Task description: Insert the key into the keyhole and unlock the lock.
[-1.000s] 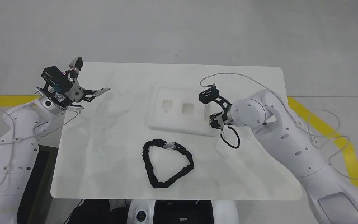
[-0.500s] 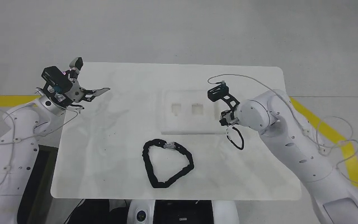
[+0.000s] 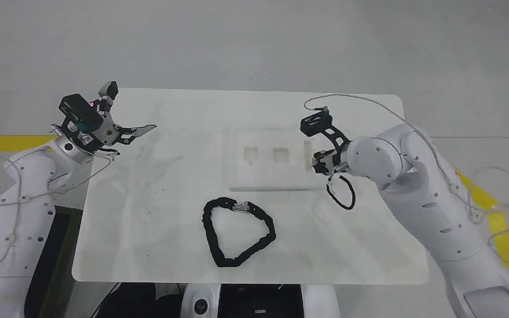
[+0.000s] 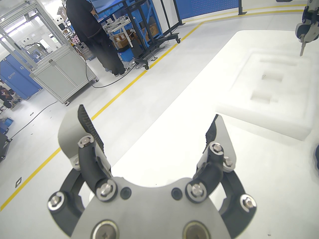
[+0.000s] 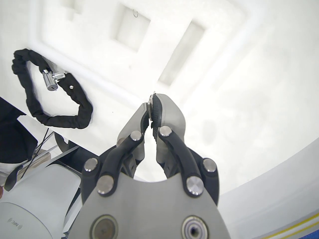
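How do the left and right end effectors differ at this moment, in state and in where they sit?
The left end effector is open and empty; the right end effector is shut on the key, blade pointing down. The left one sits by the far left corner of the table, away from the foam tray; the right one is near the tray's right end. Both are of the same build.
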You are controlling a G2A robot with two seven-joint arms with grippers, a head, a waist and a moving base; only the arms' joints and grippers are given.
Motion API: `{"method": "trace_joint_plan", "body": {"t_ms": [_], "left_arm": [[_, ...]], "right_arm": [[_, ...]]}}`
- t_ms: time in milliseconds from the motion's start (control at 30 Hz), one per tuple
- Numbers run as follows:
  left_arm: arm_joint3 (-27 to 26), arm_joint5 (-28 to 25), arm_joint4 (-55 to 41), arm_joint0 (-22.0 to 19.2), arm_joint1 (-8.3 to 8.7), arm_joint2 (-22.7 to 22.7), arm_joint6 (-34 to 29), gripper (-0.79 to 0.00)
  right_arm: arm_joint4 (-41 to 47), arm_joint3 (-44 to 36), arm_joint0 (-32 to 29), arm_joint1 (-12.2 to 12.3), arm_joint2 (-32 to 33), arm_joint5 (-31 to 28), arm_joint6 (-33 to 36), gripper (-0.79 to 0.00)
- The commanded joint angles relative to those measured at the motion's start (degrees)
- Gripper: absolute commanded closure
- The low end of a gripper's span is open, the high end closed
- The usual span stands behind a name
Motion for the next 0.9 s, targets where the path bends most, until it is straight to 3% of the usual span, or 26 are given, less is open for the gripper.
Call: {"method": "trace_joint_plan", "body": {"t_ms": [0, 233, 433, 633, 867], "left_arm": [[0.0, 0.0, 0.0, 0.0, 0.00, 0.0, 0.0, -0.785], [0.0, 0.0, 0.0, 0.0, 0.00, 0.0, 0.0, -0.785], [0.0, 0.0, 0.0, 0.0, 0.00, 0.0, 0.0, -0.785], [0.0, 0.0, 0.0, 0.0, 0.00, 0.0, 0.0, -0.785], [0.0, 0.0, 0.0, 0.0, 0.00, 0.0, 0.0, -0.785]], "right_arm": [[1.7, -2.3, -2.2, 0.6, 3.0, -1.8, -1.7, 0.000], [4.5, -9.1, -9.6, 2.0, 10.5, -10.7, -11.2, 0.000], [9.2, -9.1, -14.6, 2.5, 14.1, -17.8, -19.8, 0.000], [11.3, -8.3, -16.4, 2.9, 16.1, -21.3, -22.1, 0.000], [11.3, -8.3, -16.4, 2.9, 16.1, -21.3, -22.1, 0.000]]}}
